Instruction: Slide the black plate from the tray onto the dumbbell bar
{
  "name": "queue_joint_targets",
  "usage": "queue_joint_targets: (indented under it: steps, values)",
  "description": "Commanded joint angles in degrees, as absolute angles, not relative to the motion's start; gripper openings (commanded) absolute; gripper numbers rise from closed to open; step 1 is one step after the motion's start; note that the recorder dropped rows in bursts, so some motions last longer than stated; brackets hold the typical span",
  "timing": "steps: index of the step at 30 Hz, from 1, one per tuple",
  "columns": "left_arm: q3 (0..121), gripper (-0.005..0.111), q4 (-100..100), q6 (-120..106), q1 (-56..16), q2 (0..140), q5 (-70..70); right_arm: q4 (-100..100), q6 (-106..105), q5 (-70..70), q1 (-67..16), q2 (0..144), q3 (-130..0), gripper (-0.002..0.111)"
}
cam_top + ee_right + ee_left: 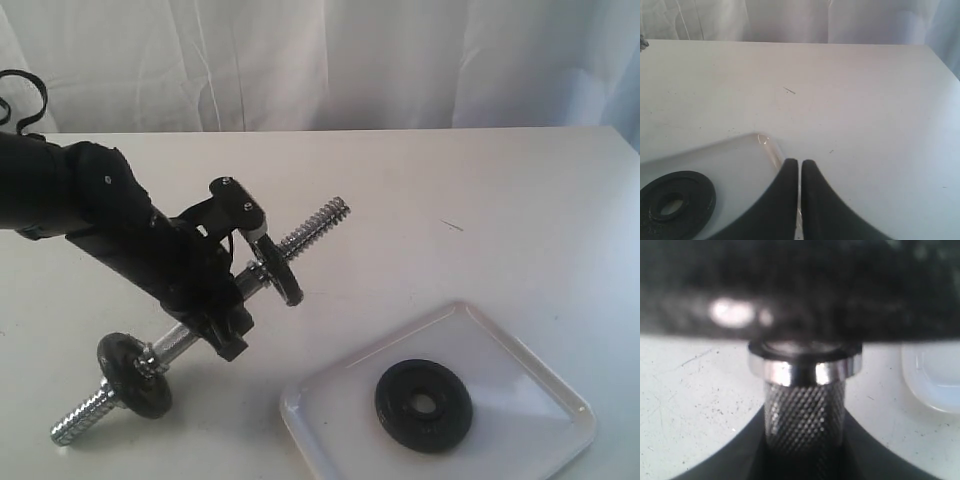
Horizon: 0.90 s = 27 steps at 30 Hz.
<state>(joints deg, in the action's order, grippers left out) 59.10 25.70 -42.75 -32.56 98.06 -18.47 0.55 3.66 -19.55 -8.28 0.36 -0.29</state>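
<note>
The black plate (424, 404) lies flat in the white tray (520, 385) at the front right. The dumbbell bar (175, 345) slants over the table on the left, its far threaded end raised. My left gripper (238, 278) is shut on its knurled middle (805, 410), just below a silver collar (805, 371). One black disc (135, 375) sits near the bar's low end and another (280, 270) sits beside my left fingers. My right gripper (800, 167) is shut and empty well above the table, with the black plate (675, 200) off to one side.
A white curtain hangs behind the white table (480, 200). The tray's rim (935, 385) shows beside the bar in the left wrist view. A small dark mark (453, 225) lies on the tabletop at the right.
</note>
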Motion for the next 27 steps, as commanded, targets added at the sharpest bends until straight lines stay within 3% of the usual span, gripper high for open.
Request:
queue_joint_targets:
  steps: [1, 12, 27]
  values:
    - [57.6, 0.000, 29.8, -42.6, -33.5, 93.4, -15.2, 1.0, 3.7, -19.3, -7.9, 0.0, 0.0, 0.003]
    - [55.7, 0.000, 29.9, -43.2, -41.2, 92.6, -10.8, 1.0, 3.7, -19.3, -7.9, 0.0, 0.0, 0.003]
    - [55.7, 0.000, 30.0, -42.1, -41.5, 92.6, -13.7, 6.6, -1.9, -19.1, -7.9, 0.0, 0.0, 0.003]
